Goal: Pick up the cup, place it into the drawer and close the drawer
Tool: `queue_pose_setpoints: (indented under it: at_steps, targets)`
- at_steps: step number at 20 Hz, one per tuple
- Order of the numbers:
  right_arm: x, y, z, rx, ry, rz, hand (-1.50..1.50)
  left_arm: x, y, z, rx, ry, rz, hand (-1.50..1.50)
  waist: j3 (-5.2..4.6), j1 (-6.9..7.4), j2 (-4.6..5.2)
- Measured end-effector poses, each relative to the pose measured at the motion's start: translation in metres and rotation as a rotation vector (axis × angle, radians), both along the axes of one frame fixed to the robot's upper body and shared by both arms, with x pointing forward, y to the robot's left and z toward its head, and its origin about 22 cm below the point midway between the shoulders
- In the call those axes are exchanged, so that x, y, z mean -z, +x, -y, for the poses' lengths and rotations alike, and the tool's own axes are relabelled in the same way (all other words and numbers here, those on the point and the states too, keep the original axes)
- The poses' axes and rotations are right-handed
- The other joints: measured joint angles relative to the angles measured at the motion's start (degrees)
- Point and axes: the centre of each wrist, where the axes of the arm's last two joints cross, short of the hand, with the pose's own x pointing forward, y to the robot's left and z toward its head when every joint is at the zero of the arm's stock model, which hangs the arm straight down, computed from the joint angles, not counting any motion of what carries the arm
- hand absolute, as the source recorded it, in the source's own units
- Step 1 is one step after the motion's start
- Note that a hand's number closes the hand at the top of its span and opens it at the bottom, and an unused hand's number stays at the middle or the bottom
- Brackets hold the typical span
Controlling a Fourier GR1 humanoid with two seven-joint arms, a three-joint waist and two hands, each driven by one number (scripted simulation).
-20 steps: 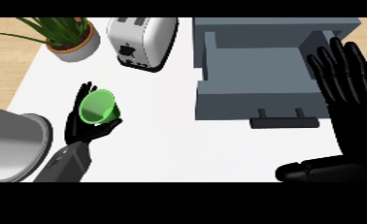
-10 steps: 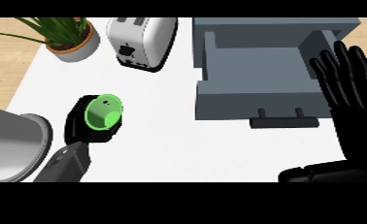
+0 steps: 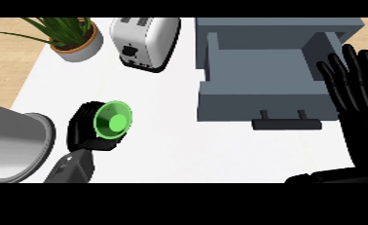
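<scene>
So the left hand (image 3: 87, 132) is down at the lower left of the white table (image 3: 179, 136) with its fingers curled around the green cup (image 3: 113, 120). The cup is tipped so its mouth faces pretty much straight up at the head view, and you can see the round bottom inside it. It sits well apart from the drawer (image 3: 269, 80), which is over on the right and pulled open, grey all over, with its dark handle (image 3: 286, 123) sticking out on the near side.

The right hand (image 3: 350, 90) is up by the drawer's right wall near the edge of the view, fingers straight and spread, holding nothing.

Other stuff around: a white toaster (image 3: 146, 41) at the back, a potted plant (image 3: 72, 41) to its left, and a shiny metal pot (image 3: 22, 143) at the far left edge, just beside the left forearm.
</scene>
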Motion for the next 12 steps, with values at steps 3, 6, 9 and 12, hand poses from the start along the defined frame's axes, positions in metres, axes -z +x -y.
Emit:
queue_pose_setpoints:
  at_steps: [3, 6, 9, 12]
  targets:
    - [-0.001, 0.007, -0.004, 0.005, 0.001, 0.001, -1.50, -0.007, 0.005, 0.002, 0.011, 0.002, 0.043, 1.50, -0.06, 0.25, 0.01]
    - [0.001, 0.007, -0.005, 0.010, 0.000, -0.005, -1.50, -0.020, 0.015, 0.013, 0.050, -0.009, 0.102, 1.50, -0.04, 0.50, -0.10]
    - [0.002, 0.007, -0.005, 0.017, -0.002, -0.007, -1.50, -0.039, 0.025, 0.021, 0.110, 0.006, 0.152, 1.50, -0.03, 0.64, -0.16]
    - [0.002, 0.008, -0.003, 0.020, 0.005, -0.013, -1.50, -0.063, 0.033, 0.031, 0.179, 0.012, 0.185, 1.50, -0.02, 0.78, -0.22]
